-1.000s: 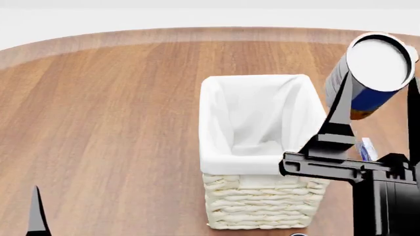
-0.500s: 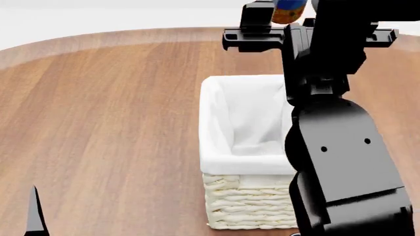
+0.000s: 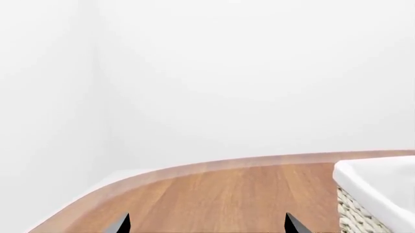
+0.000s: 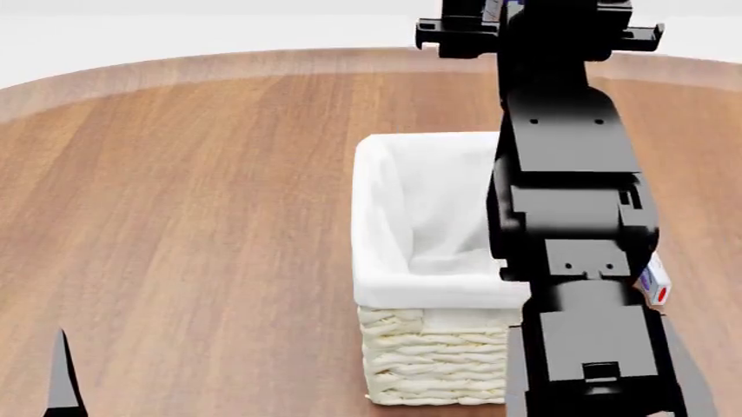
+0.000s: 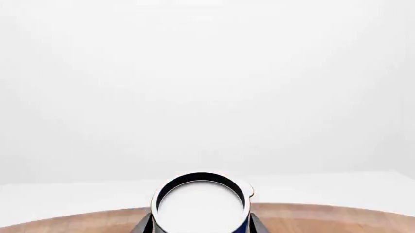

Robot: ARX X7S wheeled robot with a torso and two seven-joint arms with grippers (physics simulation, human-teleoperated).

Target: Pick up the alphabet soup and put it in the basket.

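Note:
The alphabet soup point(image 5: 201, 205) shows its round white top and dark blue rim in the right wrist view. My right gripper point(image 5: 199, 227) is shut on it, with one grey finger on each side. In the head view the right arm point(image 4: 568, 200) reaches across the basket point(image 4: 435, 261), a cream wicker box with a white liner. That arm's gripper is at the top edge beyond the basket's far rim, and the can is almost hidden there. My left gripper point(image 3: 207, 225) is open and holds nothing, low at the near left, and the basket is well off to its right.
A small white, blue and red box point(image 4: 652, 283) lies on the wooden table point(image 4: 197, 191) just right of the basket, partly behind my right arm. The table's curved far edge point(image 4: 232, 61) meets a plain white background.
My right arm has swung from the basket's right side to stretch over it towards the far edge. The can has gone up with it, almost out of the head view. The left arm has not moved.

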